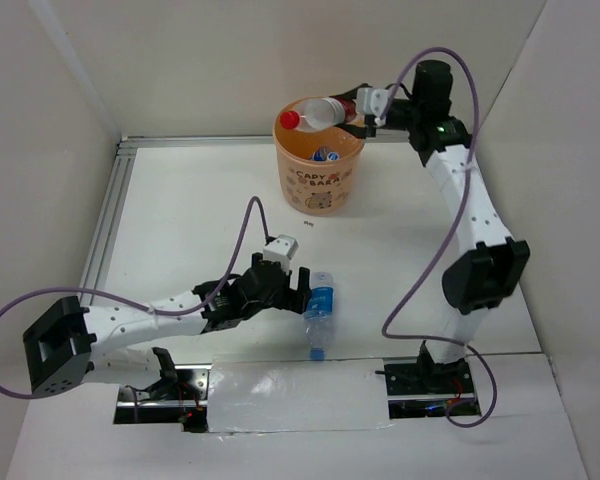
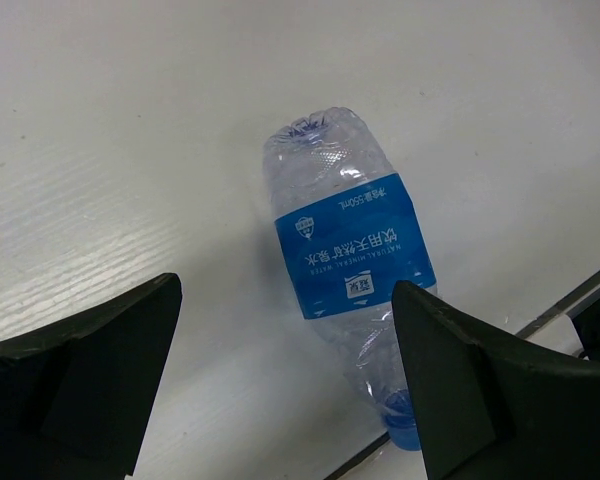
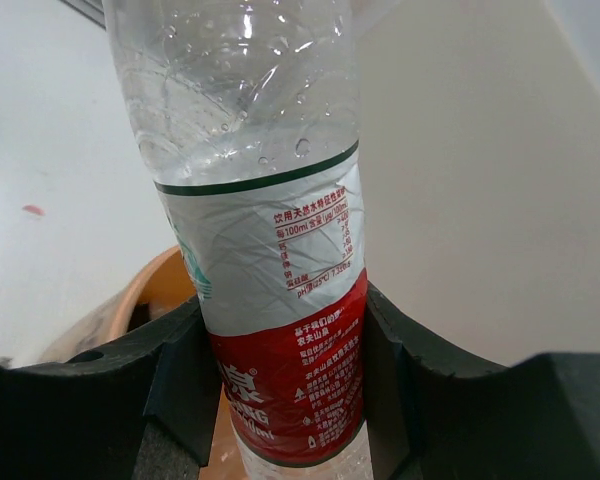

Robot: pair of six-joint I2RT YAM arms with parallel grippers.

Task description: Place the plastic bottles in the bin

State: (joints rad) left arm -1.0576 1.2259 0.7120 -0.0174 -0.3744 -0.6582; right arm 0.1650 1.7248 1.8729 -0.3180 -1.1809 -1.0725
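The right jaws clench a red-labelled bottle sideways over the far bin, where it could catch the rim and tumble out, while the left jaws hang released beside a blue-labelled bottle on the near desk.

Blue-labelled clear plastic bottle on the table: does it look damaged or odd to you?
Somewhat: the clear plastic bottle with the blue label lies on its side on the white table, its walls creased and dented. No spill shows around it.
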